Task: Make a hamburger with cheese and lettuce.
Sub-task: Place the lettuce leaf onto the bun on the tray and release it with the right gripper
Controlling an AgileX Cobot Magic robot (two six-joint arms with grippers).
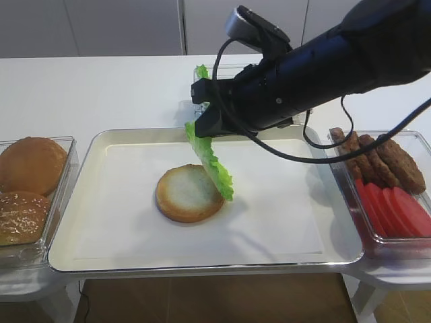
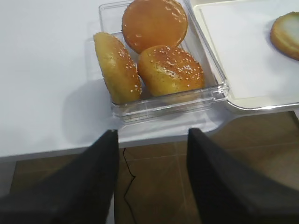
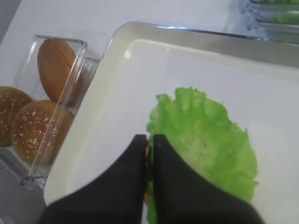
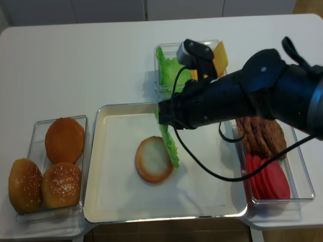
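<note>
The hamburger is a bare bun half [image 1: 190, 193] lying cut face up in the middle of the white tray [image 1: 121, 259]; it also shows in the second high view [image 4: 154, 159] and the left wrist view [image 2: 286, 35]. My right gripper [image 1: 202, 128] is shut on a lettuce leaf [image 1: 214, 165], which hangs down over the bun's right edge. In the right wrist view the jaws [image 3: 150, 144] pinch the lettuce [image 3: 205, 140], which hides the bun. Cheese [image 4: 220, 56] stands in a back container. My left gripper [image 2: 152, 140] is open and empty, off the table's front left edge.
A clear box of seeded bun tops [image 1: 27, 188] stands left of the tray. A box at the right holds meat patties [image 1: 377, 161] and tomato slices [image 1: 394, 208]. More lettuce [image 4: 169, 70] sits in the back container beside the cheese.
</note>
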